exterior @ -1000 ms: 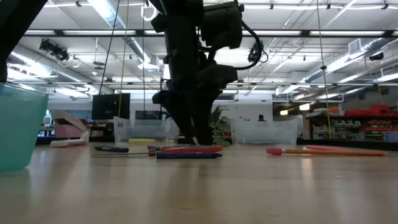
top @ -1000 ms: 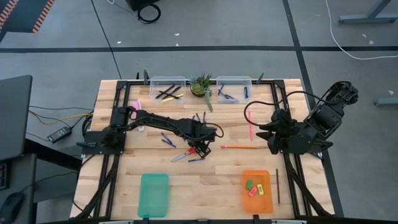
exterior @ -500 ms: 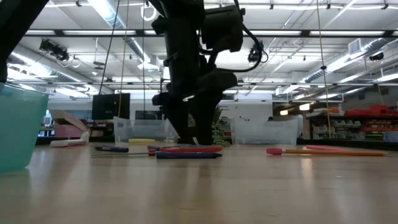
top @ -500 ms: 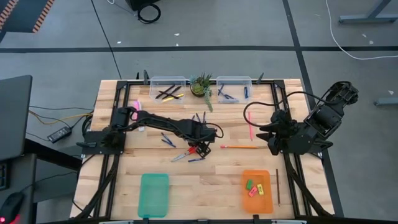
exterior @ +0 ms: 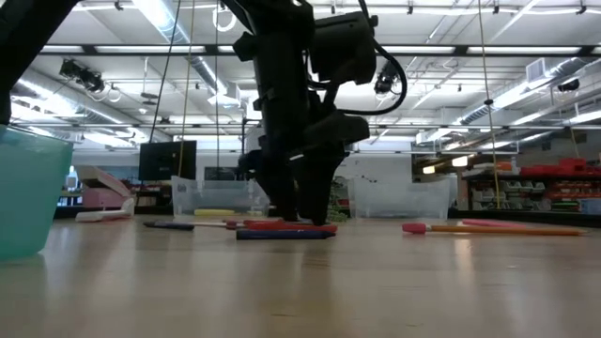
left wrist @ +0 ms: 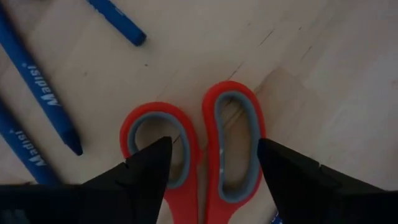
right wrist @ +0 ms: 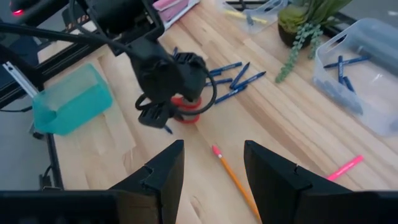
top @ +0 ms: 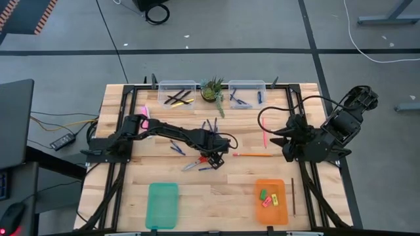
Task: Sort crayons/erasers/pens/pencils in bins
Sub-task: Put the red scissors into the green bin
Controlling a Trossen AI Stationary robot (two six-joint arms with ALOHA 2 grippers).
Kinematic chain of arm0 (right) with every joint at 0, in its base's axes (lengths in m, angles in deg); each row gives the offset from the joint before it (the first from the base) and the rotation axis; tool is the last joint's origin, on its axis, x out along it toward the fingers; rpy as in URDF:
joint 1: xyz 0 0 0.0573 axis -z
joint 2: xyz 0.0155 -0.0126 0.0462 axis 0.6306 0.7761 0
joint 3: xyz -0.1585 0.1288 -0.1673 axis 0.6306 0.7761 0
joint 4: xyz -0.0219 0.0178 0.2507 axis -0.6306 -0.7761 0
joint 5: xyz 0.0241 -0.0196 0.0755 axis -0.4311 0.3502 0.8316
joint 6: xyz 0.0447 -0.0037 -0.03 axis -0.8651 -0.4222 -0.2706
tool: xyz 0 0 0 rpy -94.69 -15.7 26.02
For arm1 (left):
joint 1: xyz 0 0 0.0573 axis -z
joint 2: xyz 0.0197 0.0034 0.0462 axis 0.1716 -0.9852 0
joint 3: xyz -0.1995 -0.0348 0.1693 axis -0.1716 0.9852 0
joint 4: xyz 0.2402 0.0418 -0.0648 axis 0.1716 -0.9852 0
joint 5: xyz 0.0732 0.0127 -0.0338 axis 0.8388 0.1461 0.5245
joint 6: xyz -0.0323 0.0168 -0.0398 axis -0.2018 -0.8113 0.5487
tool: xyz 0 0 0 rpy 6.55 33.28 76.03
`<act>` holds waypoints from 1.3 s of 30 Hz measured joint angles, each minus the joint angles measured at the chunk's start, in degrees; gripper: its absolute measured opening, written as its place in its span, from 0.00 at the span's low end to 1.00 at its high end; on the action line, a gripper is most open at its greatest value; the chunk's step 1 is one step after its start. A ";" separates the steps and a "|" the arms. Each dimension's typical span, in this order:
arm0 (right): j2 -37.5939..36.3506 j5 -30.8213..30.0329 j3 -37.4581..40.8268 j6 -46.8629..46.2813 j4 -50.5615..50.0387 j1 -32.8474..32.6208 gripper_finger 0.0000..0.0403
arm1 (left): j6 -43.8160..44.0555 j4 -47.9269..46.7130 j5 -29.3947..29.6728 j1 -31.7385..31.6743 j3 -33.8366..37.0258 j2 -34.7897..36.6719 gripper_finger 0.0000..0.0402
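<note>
The step in hand is a pick from the loose pile at the middle of the table. The left gripper (top: 214, 159) stands low over the red-handled scissors (left wrist: 205, 155), its fingers (left wrist: 146, 168) spread wide, one over the left handle loop, the other at the outer edge of the right loop. The jaws are released and hold nothing; whether the tips touch the scissors or the table cannot be told.

Blue crayons (left wrist: 38, 93) lie just beside the scissors, and more lie nearby (top: 176, 147). The scissors belong to none of the four item classes, so the next move calls for a decision: close on the handles to clear them away, or shift sideways onto a crayon and close there.

The right gripper (right wrist: 211, 180) waits at the table's right side, its jaws open and empty, facing a yellow pencil (top: 253, 155).

Sorted so far:
- Erasers (top: 268, 197) lie in the orange tray (top: 259, 213).
- Pens (top: 176, 98) lie in the left clear tub (top: 172, 84).
- Crayons lie in the right clear tub (top: 252, 84).
- The teal tray (top: 162, 204) holds nothing visible.
</note>
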 joint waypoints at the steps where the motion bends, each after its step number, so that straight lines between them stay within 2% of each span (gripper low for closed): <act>1: -0.02 -0.32 -0.01 0.17 -0.19 0.01 0.43 | -0.15 0.10 0.34 0.01 0.00 -0.01 0.62; 7: 0.00 -1.22 0.01 1.65 -0.41 1.60 0.43 | -0.68 -0.21 0.24 -0.43 0.02 -0.09 0.52; 14: -0.02 -1.20 -0.02 4.84 -0.48 5.00 0.43 | -3.81 -0.27 1.14 -1.55 0.24 -0.52 0.33; 19: -0.20 -1.18 0.01 7.78 -0.46 7.11 0.43 | -3.63 -0.36 -2.33 -3.34 0.24 -0.16 0.20; 24: -0.22 -1.18 0.01 11.34 -0.46 9.29 0.43 | -3.53 -2.37 -6.49 -5.16 -0.87 -0.13 0.20; 27: -0.22 -1.18 0.01 12.92 -0.44 10.46 0.43 | -4.00 -4.79 -7.08 -5.99 -3.07 -0.36 0.22; 31: -0.22 -1.18 0.01 15.07 -0.43 11.89 0.43 | -6.09 -10.13 -7.12 -6.83 -9.03 -0.33 0.26; 39: -0.22 -1.20 0.01 17.17 -0.43 14.05 0.43 | -7.88 -27.17 -7.09 -7.31 -23.59 -0.09 0.20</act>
